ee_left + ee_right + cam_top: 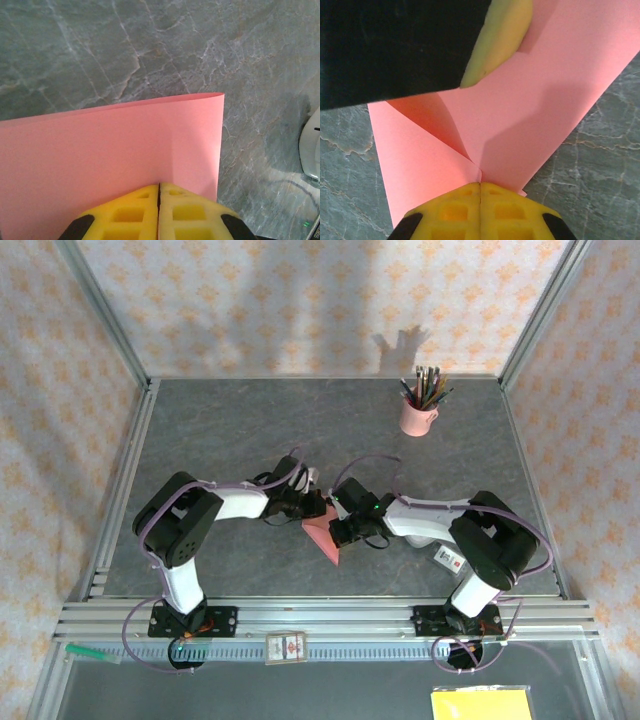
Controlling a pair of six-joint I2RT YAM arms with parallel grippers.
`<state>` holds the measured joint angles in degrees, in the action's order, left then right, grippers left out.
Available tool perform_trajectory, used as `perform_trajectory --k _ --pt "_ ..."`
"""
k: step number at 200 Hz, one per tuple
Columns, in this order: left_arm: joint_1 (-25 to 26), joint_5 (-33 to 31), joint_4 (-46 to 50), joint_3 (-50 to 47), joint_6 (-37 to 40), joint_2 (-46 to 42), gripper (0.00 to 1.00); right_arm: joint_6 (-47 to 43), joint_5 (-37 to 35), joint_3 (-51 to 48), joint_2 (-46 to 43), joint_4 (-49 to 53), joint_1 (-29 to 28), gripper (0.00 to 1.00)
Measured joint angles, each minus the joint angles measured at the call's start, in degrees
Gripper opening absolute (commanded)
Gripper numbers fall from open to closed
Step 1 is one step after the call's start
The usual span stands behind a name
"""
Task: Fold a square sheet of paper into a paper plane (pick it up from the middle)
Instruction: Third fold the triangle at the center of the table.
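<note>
Risk first: the right end effector (480,184) is clamped on the pink sheet (535,100) right where two creases meet, fingers together w/ paper pinched between. Any tug toward 3 o'clock while the other one bears on the sheet could tear the thin paper or skew the crease. Letting go too early could let the fold spring open.

Left end effector (159,186): fingers together, tips over the sheet, well in from its edges. Pressing or pinching, can't tell from this angle.

The sheet sits partly folded in the middle of the desk (250,430), between both arms.

Pose: left arm (180,520) reaches from 8 o'clock, elbow raised, wrist dipped to the sheet's 11 o'clock side. Right arm (490,540) reaches from 4 o'clock, bent likewise, meeting the sheet at approx. 3 o'clock.
</note>
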<state>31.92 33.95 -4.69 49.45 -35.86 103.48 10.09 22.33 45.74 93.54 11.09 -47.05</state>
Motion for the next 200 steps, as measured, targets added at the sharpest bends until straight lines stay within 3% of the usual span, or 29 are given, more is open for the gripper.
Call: perform_trajectory --k 35,76,126,200 --pt "-4.0 -1.2 3.3 0.5 0.2 -4.2 0.16 0.9 0.0 0.0 0.0 -0.5 0.2 0.00" --pt "-6.0 -2.6 0.7 -6.9 -3.8 -18.3 0.01 2.1 0.2 0.0 0.7 -2.2 1.0 0.00" --pt "3.4 -2.9 -7.1 -21.1 -14.8 -26.8 0.00 3.0 0.2 2.6 3.4 -3.7 1.9 0.00" --pt "11.1 -2.9 -22.5 -26.4 -25.9 -22.7 0.00 3.1 0.1 3.5 4.3 -4.1 1.9 0.00"
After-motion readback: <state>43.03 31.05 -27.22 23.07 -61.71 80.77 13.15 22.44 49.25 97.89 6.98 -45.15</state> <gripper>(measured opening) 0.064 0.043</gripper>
